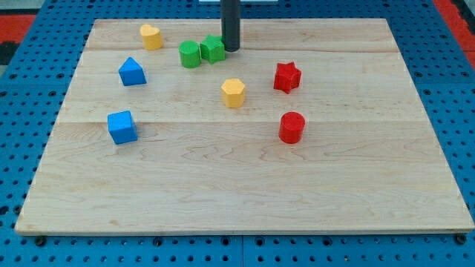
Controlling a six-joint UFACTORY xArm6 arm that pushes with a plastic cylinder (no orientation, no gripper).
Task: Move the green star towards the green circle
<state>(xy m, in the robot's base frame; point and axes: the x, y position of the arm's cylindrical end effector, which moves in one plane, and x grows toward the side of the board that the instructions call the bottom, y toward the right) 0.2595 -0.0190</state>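
Observation:
The green star (pixel 213 49) sits near the view's top, touching or almost touching the green circle (pixel 190 54) on its left. My tip (pixel 231 49) stands right against the green star's right side. The dark rod rises from there out of the view's top.
A yellow heart (pixel 151 35) lies at the top left. A blue triangular block (pixel 132 72) and a blue cube (pixel 122 127) are on the left. A yellow hexagon (pixel 233 93) is in the middle. A red star (pixel 286 77) and a red cylinder (pixel 292 127) are right of centre. The wooden board (pixel 245 200) lies on a blue pegboard.

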